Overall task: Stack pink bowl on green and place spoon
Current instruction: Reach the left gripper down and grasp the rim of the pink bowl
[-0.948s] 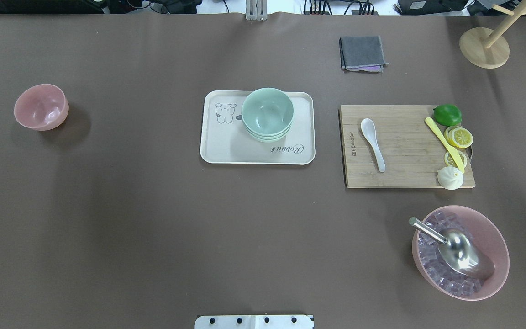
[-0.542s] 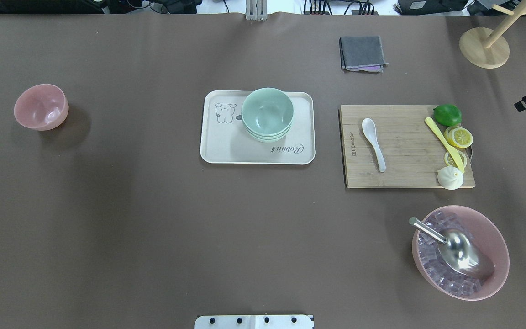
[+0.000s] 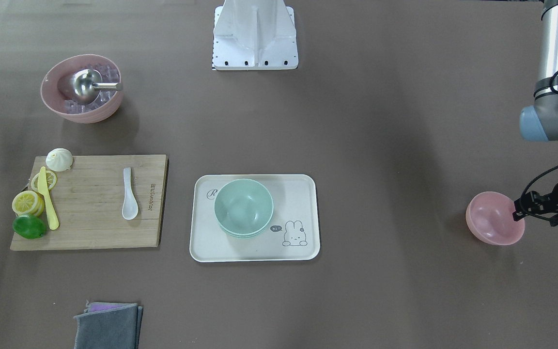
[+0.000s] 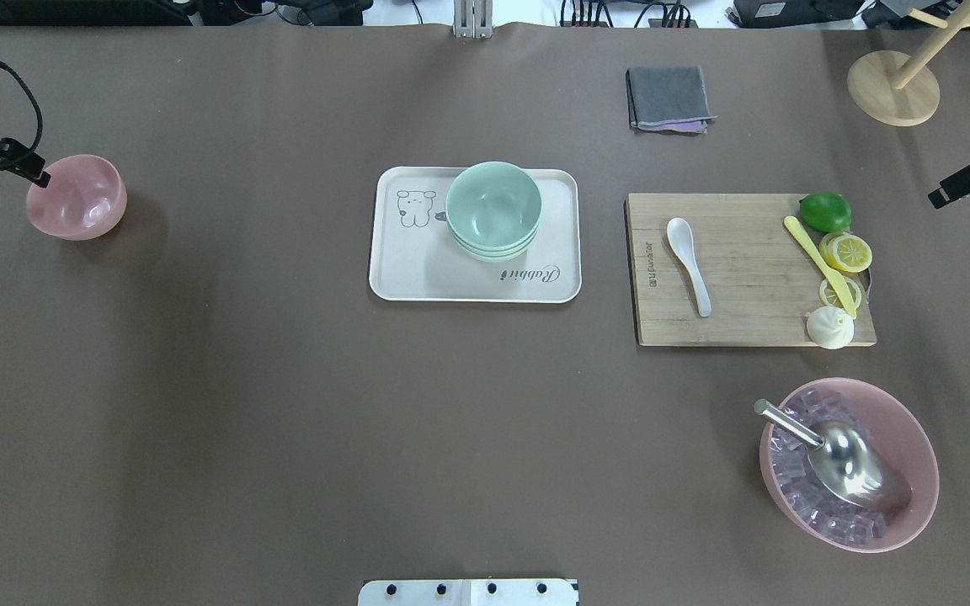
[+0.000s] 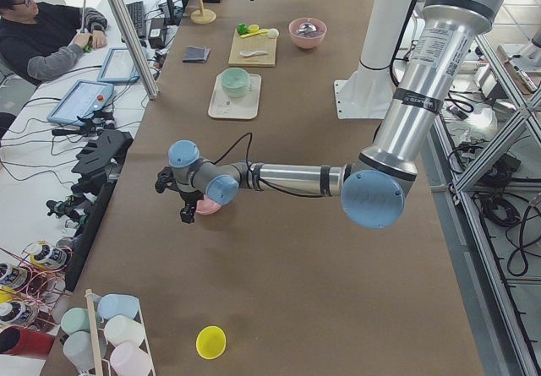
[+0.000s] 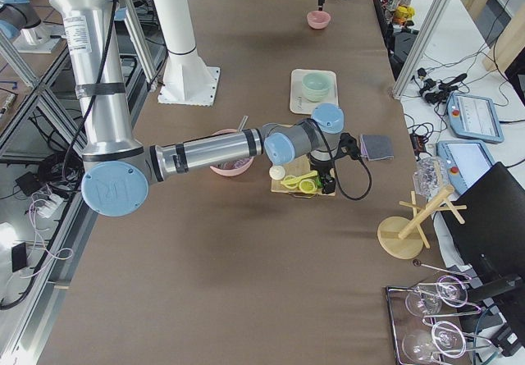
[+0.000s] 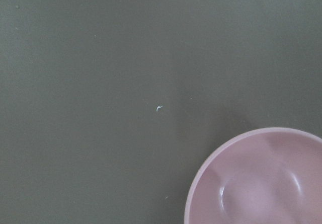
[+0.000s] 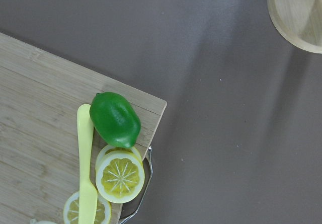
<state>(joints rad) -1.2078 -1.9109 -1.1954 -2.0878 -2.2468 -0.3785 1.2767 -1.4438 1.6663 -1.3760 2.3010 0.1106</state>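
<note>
While the left hand point(image 4: 20, 164) hangs at the outer rim of the pink bowl point(image 4: 77, 200), most of it runs off the picture's edge, so I cannot tell whether its fingers are spread or pressed together, nor whether they touch the rim. Its wrist camera takes in only bare counter point(image 4: 283, 421) and an arc of that bowl, cut off at the lower right corner. The bowl stands upright and alone, well apart from the tray point(image 4: 401, 282).

On the tray, "Rabbit" is written in script, and a small "hi~" bubble sits beside a drawn rabbit. The green bowls point(image 4: 493, 210) stand nested on it.

Only one dark part of the right hand point(image 4: 969, 181) shows at the edge of the overhead view, so I cannot tell its state either. It hovers just beyond the corner of the cutting board point(image 4: 746, 328) where the lime point(image 4: 825, 211) lies. A brand is burnt into the board's edge, too small to read with certainty. The white spoon point(image 4: 689, 265) lies flat on the board, well apart from the lime
</note>
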